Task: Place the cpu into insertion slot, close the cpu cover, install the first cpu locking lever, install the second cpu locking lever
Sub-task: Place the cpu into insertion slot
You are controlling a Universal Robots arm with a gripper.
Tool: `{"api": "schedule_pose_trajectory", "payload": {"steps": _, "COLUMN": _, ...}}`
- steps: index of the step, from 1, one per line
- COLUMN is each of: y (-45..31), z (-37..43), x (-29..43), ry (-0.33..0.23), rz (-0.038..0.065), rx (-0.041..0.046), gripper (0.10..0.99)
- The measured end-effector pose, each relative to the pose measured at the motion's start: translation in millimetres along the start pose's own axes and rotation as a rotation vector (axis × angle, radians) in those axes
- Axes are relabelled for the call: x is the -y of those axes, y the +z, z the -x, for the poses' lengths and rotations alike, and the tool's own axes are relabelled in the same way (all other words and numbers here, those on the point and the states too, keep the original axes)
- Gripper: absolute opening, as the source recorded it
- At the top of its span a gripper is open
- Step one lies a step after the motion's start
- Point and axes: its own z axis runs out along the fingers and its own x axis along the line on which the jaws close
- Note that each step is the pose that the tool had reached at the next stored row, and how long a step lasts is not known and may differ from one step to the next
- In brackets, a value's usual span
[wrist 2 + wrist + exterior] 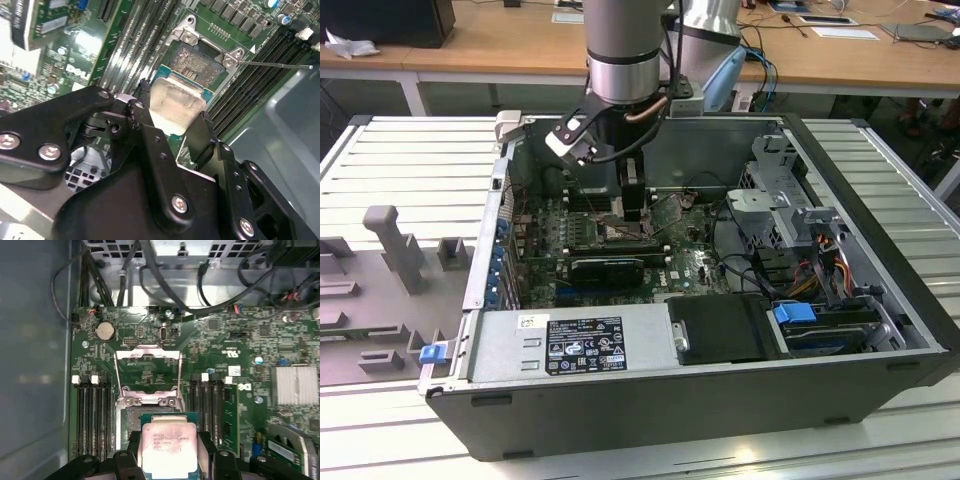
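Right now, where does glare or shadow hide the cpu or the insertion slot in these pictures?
In the second wrist view, glare whitens the face of the cpu between the jaws, while the insertion slot beyond it is evenly lit; in the first wrist view the cpu looks pinkish, without glare; in the exterior view the slot area under the arm is dark.

A: Site type?
B: Robotics lab. Item 1: slatted metal workbench (410, 160). Item 2: robot arm (623, 50) over opened computer case (720, 400). Item 3: grey fixtures (390, 245), 9 o'clock. Item 4: wooden desks (500, 40) with papers, 12 o'clock.
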Motion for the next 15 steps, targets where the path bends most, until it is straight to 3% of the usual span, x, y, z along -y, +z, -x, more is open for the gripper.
{"api": "schedule_pose_trajectory", "payload": {"steps": 3, "y": 8.2, "z": -3.7, "x": 1.8, "ry": -0.01, "rz": 0.0, "rx": -0.0011, "gripper": 0.529}}
{"api": "schedule_pose_trajectory", "payload": {"steps": 10, "y": 23.2, "z": -4.1, "x": 10.4, "ry": -0.012, "rz": 0.0, "rx": -0.0012, "gripper": 0.529}}
{"api": "schedule_pose_trajectory", "payload": {"steps": 15, "y": 35.1, "z": -5.8, "x": 11.7, "ry": 0.01, "rz": 0.0, "rx": 0.0007, "gripper": 0.529}}
